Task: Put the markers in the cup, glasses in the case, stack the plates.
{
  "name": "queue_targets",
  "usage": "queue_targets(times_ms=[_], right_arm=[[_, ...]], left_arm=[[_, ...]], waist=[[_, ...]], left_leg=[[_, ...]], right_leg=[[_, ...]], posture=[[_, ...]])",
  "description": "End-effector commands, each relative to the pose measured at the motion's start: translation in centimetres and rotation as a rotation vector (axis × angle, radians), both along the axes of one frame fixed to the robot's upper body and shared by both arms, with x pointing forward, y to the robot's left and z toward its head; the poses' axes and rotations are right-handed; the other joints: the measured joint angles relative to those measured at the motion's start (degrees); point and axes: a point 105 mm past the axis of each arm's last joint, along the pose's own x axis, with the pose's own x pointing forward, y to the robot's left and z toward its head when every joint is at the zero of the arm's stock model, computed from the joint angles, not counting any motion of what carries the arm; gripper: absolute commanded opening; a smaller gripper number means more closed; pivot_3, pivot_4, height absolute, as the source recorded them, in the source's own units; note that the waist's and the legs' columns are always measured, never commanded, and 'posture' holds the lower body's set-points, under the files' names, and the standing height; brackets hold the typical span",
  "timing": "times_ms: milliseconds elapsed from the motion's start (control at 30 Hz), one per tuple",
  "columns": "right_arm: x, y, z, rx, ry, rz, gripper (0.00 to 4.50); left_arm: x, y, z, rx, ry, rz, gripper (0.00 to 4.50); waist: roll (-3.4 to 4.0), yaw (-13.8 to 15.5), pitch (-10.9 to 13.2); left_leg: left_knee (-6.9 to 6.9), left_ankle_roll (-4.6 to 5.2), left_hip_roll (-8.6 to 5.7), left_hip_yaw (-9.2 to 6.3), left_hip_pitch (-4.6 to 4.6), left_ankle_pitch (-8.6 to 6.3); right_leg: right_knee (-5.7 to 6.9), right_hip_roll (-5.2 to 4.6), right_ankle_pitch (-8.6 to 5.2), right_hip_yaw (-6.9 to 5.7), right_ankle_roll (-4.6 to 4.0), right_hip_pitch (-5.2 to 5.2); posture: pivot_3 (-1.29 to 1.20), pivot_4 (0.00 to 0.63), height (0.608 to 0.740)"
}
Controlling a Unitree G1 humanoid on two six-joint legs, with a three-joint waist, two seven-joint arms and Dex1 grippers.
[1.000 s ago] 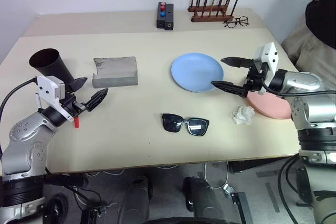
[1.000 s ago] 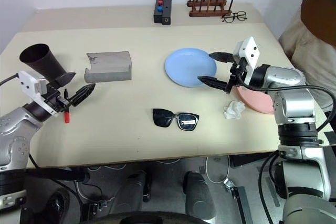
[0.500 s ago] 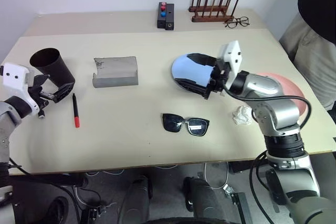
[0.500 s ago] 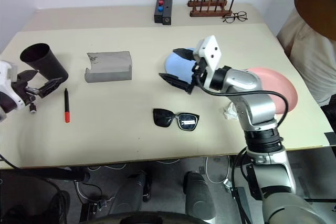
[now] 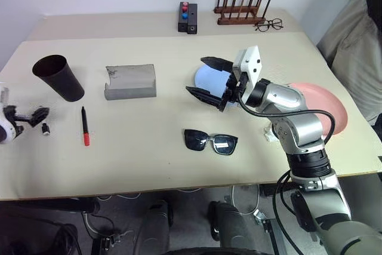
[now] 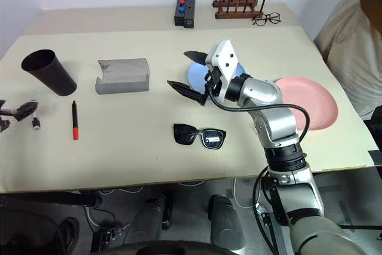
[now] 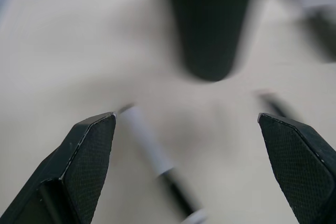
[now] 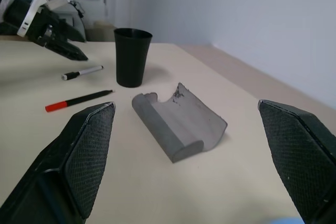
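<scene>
— Looking from the head: right gripper [image 5: 206,76] spread wide and empty, hovering over the near-left rim of the blue plate [image 5: 209,76]; pink plate [image 6: 307,103] flat on the table [image 5: 155,165] to the right, apart from the blue one.

— Seen along the right gripper instead: grey case [image 8: 178,124] lying open between its fingers and further out, black cup [image 8: 132,56] upright beyond it, black marker with red end [image 8: 79,100] and white marker [image 8: 83,72] flat beside the cup.

— And the left gripper [image 6: 15,113]?

— Wide open too, holding nothing, at the far left edge. Shown from its own wrist: white marker [image 7: 149,148] lying between the fingers, cup [image 7: 210,19] just beyond, untouched.

— Sunglasses [image 5: 210,141]?

— Resting lenses-up near the front edge, nearer than the right gripper, well apart from the case.
</scene>
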Motion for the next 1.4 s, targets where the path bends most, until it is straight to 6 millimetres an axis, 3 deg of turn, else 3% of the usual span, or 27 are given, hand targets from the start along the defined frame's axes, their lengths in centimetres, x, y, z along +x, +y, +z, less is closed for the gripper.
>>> queue_targets(times_ms=[33,267,367,633,933,1033,1267,1400], right_arm=[[-0.3,0.1,0.7,0.001,-0.042,0.006,4.45],[0.0,0.1,0.6,-0.005,-0.046,-0.002,4.45],[0.0,0.0,0.6,-0.001,-0.046,-0.004,4.45],[0.0,-0.4,0.5,-0.004,-0.045,-0.023,4.45],[-0.1,-0.7,0.6,-0.012,-0.042,-0.024,4.45],[-0.1,-0.8,0.7,-0.011,-0.037,-0.028,4.50],[0.0,-0.9,0.7,-0.011,-0.039,-0.035,4.50],[0.1,-1.1,0.7,-0.011,-0.040,-0.040,4.50]], left_arm=[[-0.2,1.5,1.4,-0.063,-0.030,0.104,4.50],[0.6,1.4,0.6,-0.202,0.141,0.153,4.50],[1.2,1.9,1.2,-0.254,0.139,0.172,4.50],[1.7,2.5,0.8,-0.205,0.294,0.168,4.50],[3.0,1.0,-1.0,-0.278,0.337,0.103,4.50],[2.7,0.9,-2.0,-0.276,0.377,0.104,3.61],[2.4,0.6,-3.1,-0.288,0.426,0.092,0.07],[1.3,1.3,-3.1,-0.275,0.446,0.111,0.02]], waist=[[-0.01,0.06,-0.01],[-0.14,0.23,-0.01],[-0.17,0.14,-0.01],[-0.20,0.01,0.00],[-0.26,0.20,-0.01],[-0.31,0.15,0.00],[-0.31,0.03,0.00],[-0.29,0.05,-0.02]], left_leg=[[0.00,0.00,0.00,0.00,0.00,0.00],[0.06,0.00,-0.02,0.01,-0.01,0.01],[0.06,0.00,-0.03,0.02,0.00,0.01],[0.04,0.00,0.00,0.02,0.00,0.01],[0.07,0.00,0.00,0.03,-0.03,0.01],[0.09,0.01,0.00,0.03,-0.04,0.01],[0.08,0.01,0.01,0.02,-0.04,0.01],[0.08,0.01,0.01,0.04,0.01,0.01]], right_leg=[[0.01,0.00,0.00,0.00,0.00,0.00],[0.03,0.03,0.00,-0.09,0.01,0.05],[0.03,0.04,0.00,-0.09,0.02,0.06],[0.05,0.13,0.01,-0.08,0.05,0.03],[0.05,0.12,0.01,-0.08,0.05,0.04],[0.05,0.12,0.02,-0.08,0.05,0.04],[0.06,0.12,0.02,-0.08,0.06,0.03],[0.07,0.11,0.02,-0.06,0.06,0.06]], posture=[[0.00,0.150,0.740],[0.00,0.150,0.740],[0.00,0.150,0.740],[0.00,0.150,0.740],[0.00,0.150,0.740],[0.00,0.150,0.740],[0.00,0.150,0.740],[0.00,0.150,0.740]])
